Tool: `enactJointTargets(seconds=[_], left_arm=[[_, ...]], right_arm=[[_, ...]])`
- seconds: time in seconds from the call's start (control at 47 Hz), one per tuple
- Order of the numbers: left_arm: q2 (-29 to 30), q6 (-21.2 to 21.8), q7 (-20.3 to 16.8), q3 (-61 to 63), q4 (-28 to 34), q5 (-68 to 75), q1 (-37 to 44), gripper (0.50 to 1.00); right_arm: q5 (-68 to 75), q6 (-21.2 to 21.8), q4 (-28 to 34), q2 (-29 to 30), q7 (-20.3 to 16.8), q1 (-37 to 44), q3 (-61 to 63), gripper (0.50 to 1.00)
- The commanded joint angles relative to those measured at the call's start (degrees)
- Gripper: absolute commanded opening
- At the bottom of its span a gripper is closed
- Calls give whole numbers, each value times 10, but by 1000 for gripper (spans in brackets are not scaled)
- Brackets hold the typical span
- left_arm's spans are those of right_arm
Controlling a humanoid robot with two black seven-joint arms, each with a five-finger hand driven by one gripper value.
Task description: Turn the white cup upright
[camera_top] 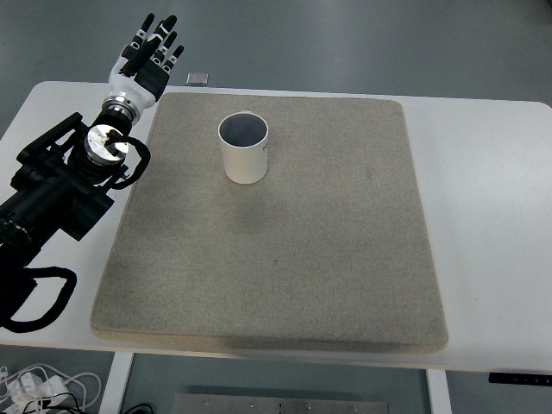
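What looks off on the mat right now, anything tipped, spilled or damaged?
Nothing stands out. The white cup stands upright, mouth up, on the grey mat, no spill around it. The left hand is open beyond the mat's far left corner, holding nothing.

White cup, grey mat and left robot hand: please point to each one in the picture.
white cup (244, 160), top view, on its outer side wall
grey mat (285, 285), top view, on a bare middle part
left robot hand (149, 53), top view, on the palm
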Motion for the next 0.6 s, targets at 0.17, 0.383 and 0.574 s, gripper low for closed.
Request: enactJointTargets(seconds=[0.17,0.383,0.574], left_arm=[[-4,1,4,-22,16,-29,-1,996],[-9,2,4,-22,18,-29,-2,996],[-9,2,4,-20,18,-29,-2,996]], right_arm=[[0,0,0,0,1,0,0,952],[-1,0,0,0,1,0,1,952],[-5,1,0,0,-1,0,0,952]])
